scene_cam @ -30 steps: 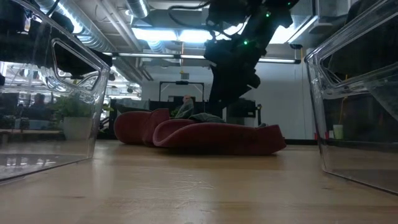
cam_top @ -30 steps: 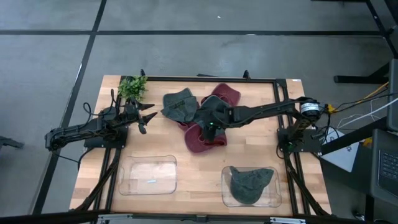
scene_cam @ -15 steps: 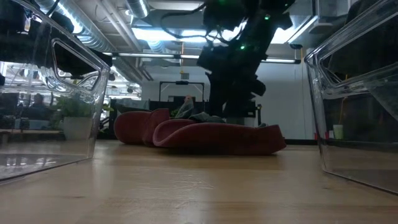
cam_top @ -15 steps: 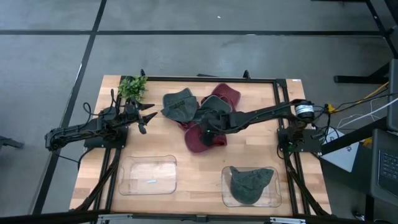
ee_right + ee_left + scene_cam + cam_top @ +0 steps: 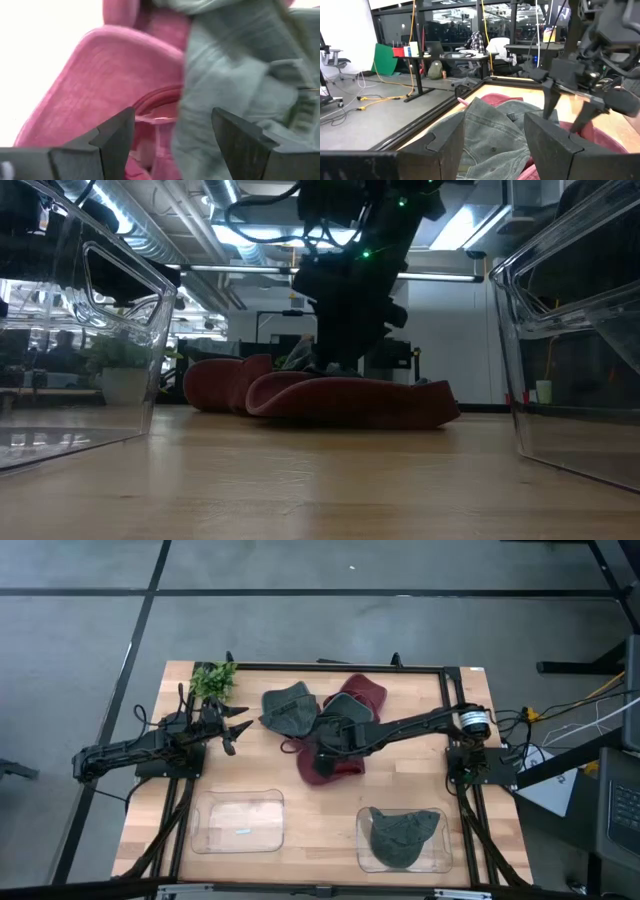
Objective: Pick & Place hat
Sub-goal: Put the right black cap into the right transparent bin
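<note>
Several hats lie piled at the table's far middle: a grey hat (image 5: 288, 708), a second grey hat (image 5: 343, 707) partly under my right arm, a maroon hat (image 5: 366, 692) behind it, and a maroon hat (image 5: 335, 768) on the near side (image 5: 350, 400). My right gripper (image 5: 320, 748) (image 5: 172, 145) is open, low over the pile where the near maroon hat (image 5: 115, 95) meets grey cloth (image 5: 230, 85). My left gripper (image 5: 233, 730) (image 5: 495, 145) waits open at the table's left, facing the grey hat (image 5: 492, 135). My right gripper stands open, slanting down from the table's right over the seam between the near maroon hat and the grey hat. I cannot tell whether its fingertips (image 5: 117, 137) touch the cloth.
A clear bin (image 5: 238, 822) sits near left. A second clear bin (image 5: 432, 858) near right holds a grey hat (image 5: 402, 836). A small green plant (image 5: 213, 678) stands at the far left corner. Bare wood lies between the bins and the pile.
My right gripper has moved toward the table's left across the hat pile, staying low and open. The hats have kept their places.
</note>
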`<act>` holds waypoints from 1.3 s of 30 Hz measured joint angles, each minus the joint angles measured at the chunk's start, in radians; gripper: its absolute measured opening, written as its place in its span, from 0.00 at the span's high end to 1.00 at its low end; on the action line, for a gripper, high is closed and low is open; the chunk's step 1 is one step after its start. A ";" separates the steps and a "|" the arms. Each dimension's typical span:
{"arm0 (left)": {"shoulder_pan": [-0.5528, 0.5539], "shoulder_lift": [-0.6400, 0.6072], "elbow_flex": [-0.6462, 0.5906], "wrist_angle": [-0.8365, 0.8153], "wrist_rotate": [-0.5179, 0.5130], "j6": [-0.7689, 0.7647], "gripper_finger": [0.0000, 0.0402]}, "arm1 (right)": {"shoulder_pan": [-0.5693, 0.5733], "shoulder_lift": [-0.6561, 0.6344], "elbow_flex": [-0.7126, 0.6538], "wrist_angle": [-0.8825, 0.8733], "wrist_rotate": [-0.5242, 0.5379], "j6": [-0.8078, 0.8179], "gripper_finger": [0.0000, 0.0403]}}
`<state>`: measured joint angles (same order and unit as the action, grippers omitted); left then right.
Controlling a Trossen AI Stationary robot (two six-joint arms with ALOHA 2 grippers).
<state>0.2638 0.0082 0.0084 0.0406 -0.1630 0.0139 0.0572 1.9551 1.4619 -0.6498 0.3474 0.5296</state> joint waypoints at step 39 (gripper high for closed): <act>0.000 0.000 0.000 0.000 0.000 0.000 0.51 | -0.002 0.097 0.005 0.031 0.298 -0.162 0.76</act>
<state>0.2638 0.0082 0.0083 0.0406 -0.1631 0.0139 0.0551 2.0525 1.4666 -0.6189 0.6456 0.3673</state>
